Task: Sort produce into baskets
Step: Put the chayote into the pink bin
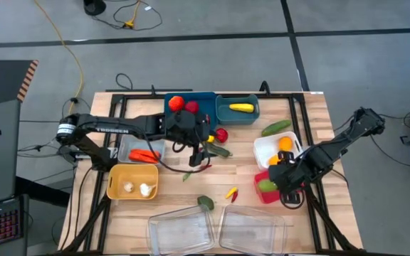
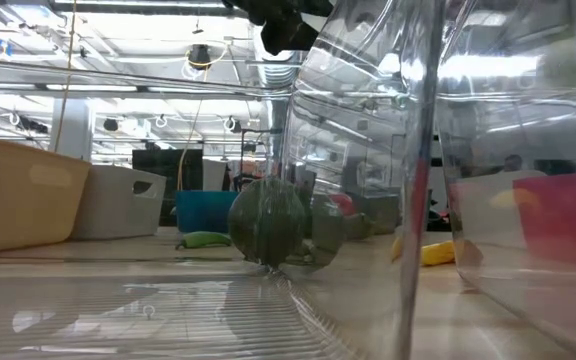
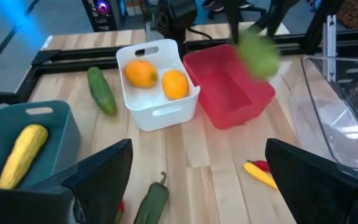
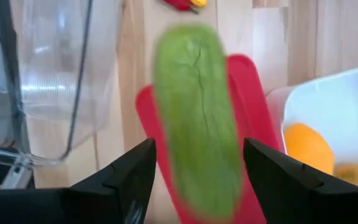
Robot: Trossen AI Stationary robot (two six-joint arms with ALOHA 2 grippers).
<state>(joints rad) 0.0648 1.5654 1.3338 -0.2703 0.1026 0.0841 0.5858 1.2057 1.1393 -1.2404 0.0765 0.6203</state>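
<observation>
A: Where is the green piece, and how is it held?

B: The right gripper [image 1: 285,178] has its jaws apart; the light-green oblong piece [image 4: 197,118] sits between them, over the red bin [image 1: 269,190]. It looks light, stiff and smooth; a mid-length grip suits it.

A: Its axis?

B: Across the fingers. The left gripper [image 3: 197,180], jaws apart and empty, hangs mid-table.

Blurred green produce [image 4: 197,118] over the red bin [image 4: 253,106], bin's middle hidden beneath it

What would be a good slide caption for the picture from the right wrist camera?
A blurred green vegetable just ahead of the right gripper, over the red bin beside the white bin of oranges.
</observation>
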